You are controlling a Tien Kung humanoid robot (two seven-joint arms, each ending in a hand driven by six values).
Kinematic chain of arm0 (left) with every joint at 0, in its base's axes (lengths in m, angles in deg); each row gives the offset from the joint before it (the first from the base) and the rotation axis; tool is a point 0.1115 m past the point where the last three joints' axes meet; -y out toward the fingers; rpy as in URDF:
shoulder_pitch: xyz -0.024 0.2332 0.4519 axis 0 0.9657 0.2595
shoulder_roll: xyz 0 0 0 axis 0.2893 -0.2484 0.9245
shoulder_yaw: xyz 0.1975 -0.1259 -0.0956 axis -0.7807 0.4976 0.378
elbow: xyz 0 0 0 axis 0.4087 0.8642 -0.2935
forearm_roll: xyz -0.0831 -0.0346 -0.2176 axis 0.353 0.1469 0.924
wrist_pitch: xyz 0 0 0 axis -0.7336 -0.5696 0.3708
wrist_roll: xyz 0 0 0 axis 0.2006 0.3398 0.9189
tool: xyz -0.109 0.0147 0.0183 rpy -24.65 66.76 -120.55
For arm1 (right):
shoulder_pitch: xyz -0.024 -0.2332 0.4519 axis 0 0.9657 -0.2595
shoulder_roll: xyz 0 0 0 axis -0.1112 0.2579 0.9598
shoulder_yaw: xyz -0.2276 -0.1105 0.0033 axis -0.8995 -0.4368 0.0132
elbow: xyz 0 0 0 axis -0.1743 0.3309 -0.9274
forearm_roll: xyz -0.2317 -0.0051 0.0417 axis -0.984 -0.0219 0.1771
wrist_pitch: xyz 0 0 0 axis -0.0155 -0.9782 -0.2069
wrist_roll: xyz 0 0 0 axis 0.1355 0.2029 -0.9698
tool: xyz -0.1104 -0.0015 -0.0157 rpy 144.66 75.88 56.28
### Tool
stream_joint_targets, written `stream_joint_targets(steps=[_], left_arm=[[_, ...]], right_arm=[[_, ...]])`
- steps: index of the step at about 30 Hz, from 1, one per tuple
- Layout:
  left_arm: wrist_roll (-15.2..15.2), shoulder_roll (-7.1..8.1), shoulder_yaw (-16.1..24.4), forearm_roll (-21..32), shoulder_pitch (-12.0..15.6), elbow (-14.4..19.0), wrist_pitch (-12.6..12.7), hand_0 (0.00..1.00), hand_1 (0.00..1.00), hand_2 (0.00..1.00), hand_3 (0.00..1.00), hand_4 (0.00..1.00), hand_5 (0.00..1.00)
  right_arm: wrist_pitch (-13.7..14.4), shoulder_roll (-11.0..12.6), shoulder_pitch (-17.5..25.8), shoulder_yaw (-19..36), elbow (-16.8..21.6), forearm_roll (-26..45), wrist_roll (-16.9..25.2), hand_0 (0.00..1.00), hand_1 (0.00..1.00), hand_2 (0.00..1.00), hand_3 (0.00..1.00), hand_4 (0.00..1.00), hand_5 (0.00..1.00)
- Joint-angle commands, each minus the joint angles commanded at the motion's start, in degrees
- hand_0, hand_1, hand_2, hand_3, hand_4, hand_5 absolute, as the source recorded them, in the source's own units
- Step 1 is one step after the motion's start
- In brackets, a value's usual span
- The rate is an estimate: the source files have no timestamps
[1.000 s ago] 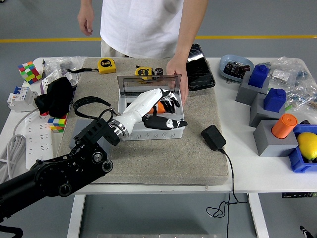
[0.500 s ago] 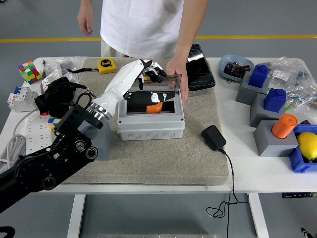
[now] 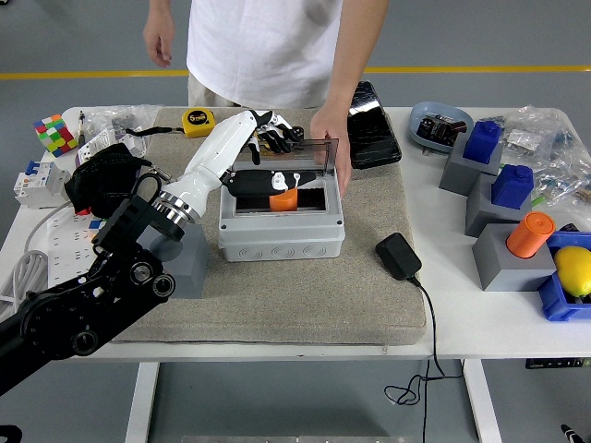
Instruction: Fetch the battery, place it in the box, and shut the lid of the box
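White table (image 3: 480, 323), with a grey mat (image 3: 277, 295) spread over its middle. A person (image 3: 268, 46) in a white shirt stands at the far side; one hand (image 3: 330, 138) rests at the right end of the box's raised lid, the other hangs beside the body.

Left arm (image 3: 83, 314), black, enters from the lower left corner and reaches up across the mat. The grey box (image 3: 282, 226) sits mid-mat, and its clear lid (image 3: 277, 154) stands upright along the far edge. The left hand (image 3: 263, 152), white with dark fingertips, is at the lid's left part: fingers hooked over the top edge, thumb stretched across the box opening. It holds nothing.

The battery (image 3: 283, 198), orange, lies inside the box, partly hidden under the thumb.

A black adapter (image 3: 398, 256) lies on the mat to the right of the box, near it.
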Motion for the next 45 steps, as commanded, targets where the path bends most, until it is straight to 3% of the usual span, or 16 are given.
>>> stream_joint_targets(steps=[20, 27, 36, 37, 42, 43, 45], left_arm=[[-0.5, -0.3, -3.5, 0.9, 0.7, -1.7, -0.8, 0.24, 0.486, 0.512, 0.562, 0.998, 0.501], [-0.3, -0.15, -3.0, 0.7, 0.9, -1.9, -0.8, 0.242, 0.491, 0.519, 0.567, 0.998, 0.511], [2.8, -0.45, 0.2, 0.4, 0.4, -0.7, 1.9, 0.276, 0.519, 0.532, 0.585, 0.998, 0.514], [3.2, -0.63, 0.6, 0.2, -0.1, -1.2, 2.1, 0.444, 0.631, 0.612, 0.68, 0.998, 0.594], [2.9, -1.39, 1.4, -1.8, -2.0, -4.2, 1.2, 0.444, 0.631, 0.612, 0.68, 0.998, 0.594], [2.4, -1.56, 1.4, -2.4, -2.4, -5.0, 0.7, 0.72, 0.784, 0.756, 0.783, 0.998, 0.86], [1.7, -1.88, 1.3, -3.1, -3.2, -6.5, -0.3, 0.72, 0.784, 0.756, 0.783, 0.998, 0.86]], right_arm=[[-0.1, -0.3, 0.2, 0.4, 0.0, -0.1, 0.3, 0.625, 0.647, 0.644, 0.554, 0.956, 0.5], [-0.1, -0.3, 0.1, 0.6, -0.1, -0.1, 0.3, 0.625, 0.647, 0.644, 0.555, 0.956, 0.5], [-0.2, -0.3, 0.1, 0.8, -0.1, -0.1, 0.4, 0.625, 0.647, 0.644, 0.555, 0.956, 0.5], [-0.3, -0.4, 0.0, 0.8, -0.1, -0.1, 0.4, 0.624, 0.647, 0.644, 0.555, 0.956, 0.5], [-0.1, -0.4, -0.1, 0.8, -0.1, 0.0, 0.5, 0.624, 0.647, 0.644, 0.555, 0.956, 0.5], [-0.1, -0.4, -0.1, 0.7, -0.1, 0.0, 0.5, 0.624, 0.647, 0.644, 0.555, 0.956, 0.5], [-0.1, -0.3, -0.1, 0.6, -0.1, 0.1, 0.4, 0.624, 0.647, 0.644, 0.555, 0.956, 0.5]])
